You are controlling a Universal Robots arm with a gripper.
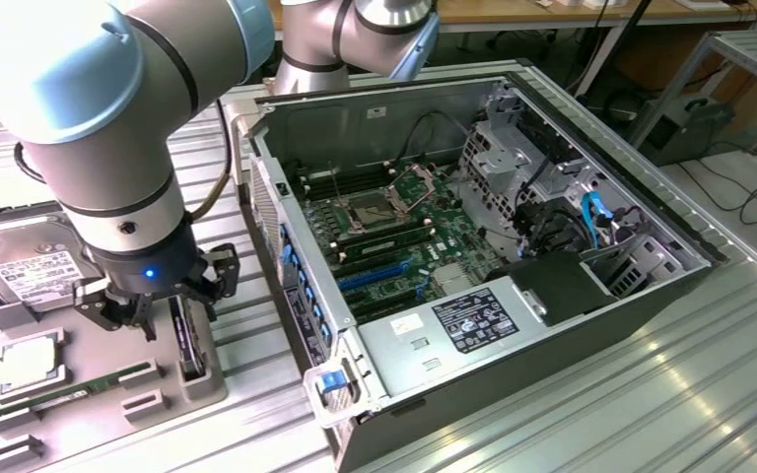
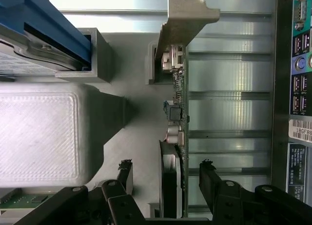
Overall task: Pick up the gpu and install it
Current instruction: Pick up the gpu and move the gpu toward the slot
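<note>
The gpu (image 1: 192, 343) stands on edge in a slot of the grey holder tray (image 1: 155, 419), beside the open computer case. In the wrist view the gpu (image 2: 178, 108) appears edge-on, with its silvery bracket (image 2: 187, 15) at one end and the fan housing between my fingers. My gripper (image 1: 174, 307) hangs just above the card. It is open, and its two black fingertips (image 2: 209, 172) straddle the card's fan end (image 2: 166, 175) without touching it. Nothing is held.
A hard drive (image 1: 31, 264) with a white label, a processor (image 1: 31, 360) and a green memory stick (image 1: 79, 389) sit in the same tray. The open computer case (image 1: 392, 350) lies to the exterior view's right, its motherboard (image 1: 405, 246) and blue slots exposed. The case's rear port panel (image 2: 298, 88) is close beside the card.
</note>
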